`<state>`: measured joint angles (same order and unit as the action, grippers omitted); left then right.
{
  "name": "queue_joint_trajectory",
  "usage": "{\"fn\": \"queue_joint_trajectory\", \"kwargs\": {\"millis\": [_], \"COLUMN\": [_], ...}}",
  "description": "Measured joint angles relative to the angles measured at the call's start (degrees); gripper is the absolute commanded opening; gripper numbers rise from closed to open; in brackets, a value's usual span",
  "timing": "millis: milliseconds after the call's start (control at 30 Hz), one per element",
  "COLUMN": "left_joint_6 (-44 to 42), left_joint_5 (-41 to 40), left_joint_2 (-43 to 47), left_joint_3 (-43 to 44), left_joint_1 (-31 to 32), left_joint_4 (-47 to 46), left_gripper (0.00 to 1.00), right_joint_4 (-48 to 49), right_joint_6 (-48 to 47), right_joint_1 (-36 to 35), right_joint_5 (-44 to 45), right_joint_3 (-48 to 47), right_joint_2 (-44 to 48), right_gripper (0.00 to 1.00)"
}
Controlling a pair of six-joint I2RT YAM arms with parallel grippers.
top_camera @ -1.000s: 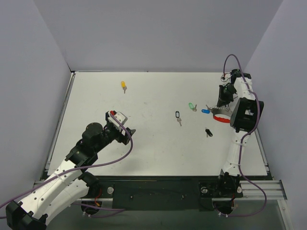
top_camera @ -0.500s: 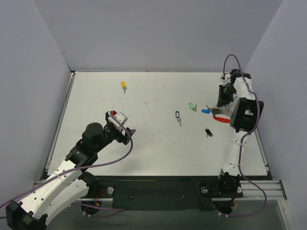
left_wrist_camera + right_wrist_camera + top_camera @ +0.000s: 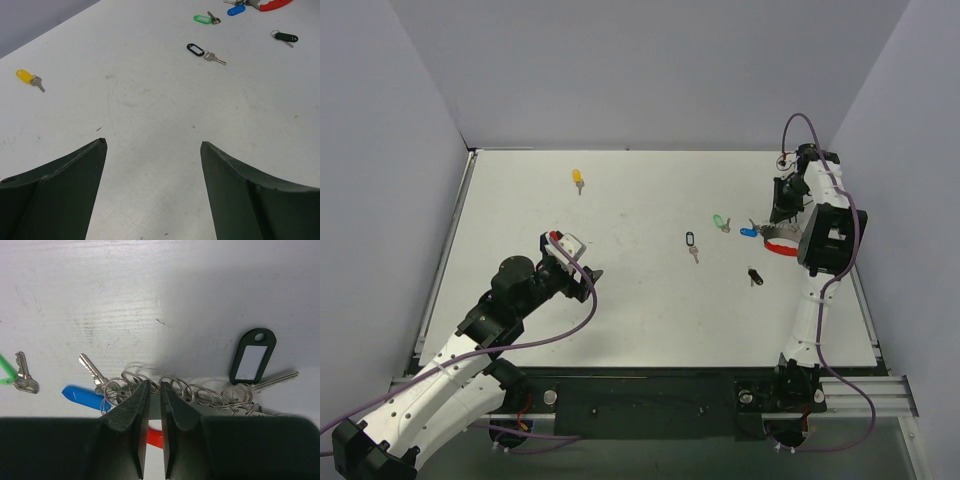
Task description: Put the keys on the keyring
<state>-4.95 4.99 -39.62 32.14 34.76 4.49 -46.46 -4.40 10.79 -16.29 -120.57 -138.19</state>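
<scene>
The red keyring [image 3: 781,247] lies at the right side of the table, with a row of silver rings [image 3: 200,390] on its metal piece. My right gripper [image 3: 154,386] points down onto it [image 3: 775,220], jaws nearly closed on the metal piece, red loop [image 3: 155,437] below. The blue key [image 3: 749,232] [image 3: 82,396] lies right beside the rings. The green key [image 3: 721,221], black key [image 3: 754,275] and yellow key [image 3: 578,179] lie loose. My left gripper [image 3: 584,276] [image 3: 152,145] is open and empty over bare table at the near left.
A key on a black-outlined tag [image 3: 691,243] lies mid-table. A second black tag with a white insert [image 3: 252,357] and its key lie at the ring row's right end. The table's right edge [image 3: 865,290] and side wall are close to the right arm.
The right arm's wrist has barely moved. The keyring, the keys and the left arm have not moved.
</scene>
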Motion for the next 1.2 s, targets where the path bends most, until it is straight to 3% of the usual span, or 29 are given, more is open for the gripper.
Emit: {"fn": "queue_joint_trajectory", "kwargs": {"millis": [1200], "left_joint_6": [0.0], "left_joint_5": [0.0], "left_joint_2": [0.0], "left_joint_3": [0.0], "left_joint_1": [0.0], "left_joint_4": [0.0], "left_gripper": [0.86], "right_joint_4": [-0.6], "right_joint_6": [0.1], "right_joint_1": [0.0], "right_joint_5": [0.0], "right_joint_3": [0.0], "right_joint_2": [-0.4], "right_gripper": [0.08]}}
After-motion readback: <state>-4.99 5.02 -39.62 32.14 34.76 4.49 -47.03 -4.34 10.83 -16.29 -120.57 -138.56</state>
